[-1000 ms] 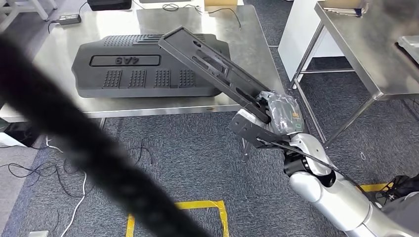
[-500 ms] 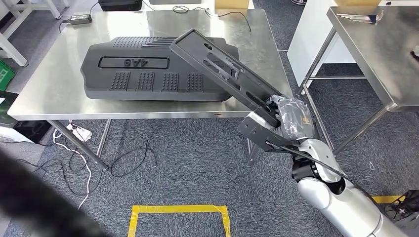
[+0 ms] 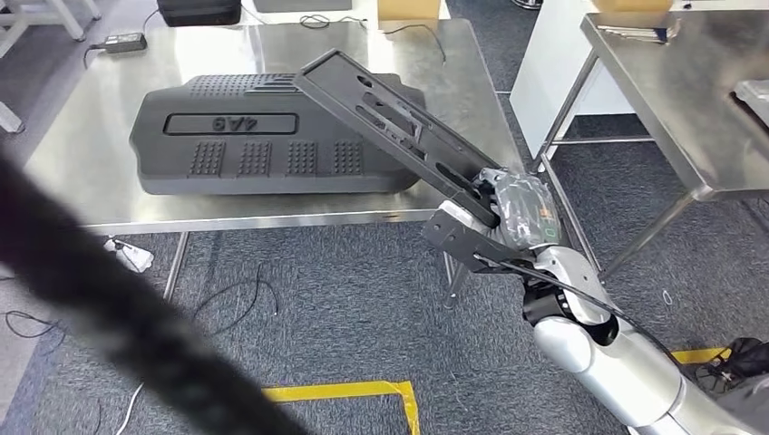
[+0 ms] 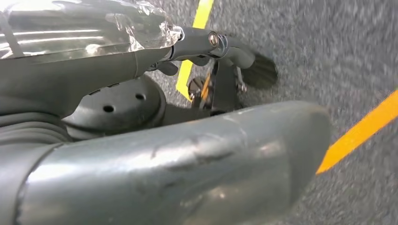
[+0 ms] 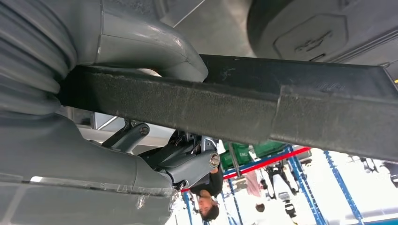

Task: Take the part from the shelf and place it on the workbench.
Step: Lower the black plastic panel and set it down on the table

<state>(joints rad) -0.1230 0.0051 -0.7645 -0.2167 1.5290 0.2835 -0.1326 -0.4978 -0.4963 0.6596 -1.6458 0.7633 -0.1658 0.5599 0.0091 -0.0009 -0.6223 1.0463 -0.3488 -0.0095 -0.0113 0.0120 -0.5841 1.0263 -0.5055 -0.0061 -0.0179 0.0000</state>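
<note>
the view has swung back a little, but the right hand [image 3: 519, 210] still grips the long black part [image 3: 390, 122], angled above the workbench [image 3: 109, 136] (left hand [image 4: 141, 93] holds nothing); placement remains.

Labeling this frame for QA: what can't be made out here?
- Head view: the left hand; a blurred dark band crosses that side.
- Head view: whether the long part's far end touches the big cover.
- Right wrist view: right hand fingers behind the part.
- Left wrist view: left hand grip, blurred.
</note>
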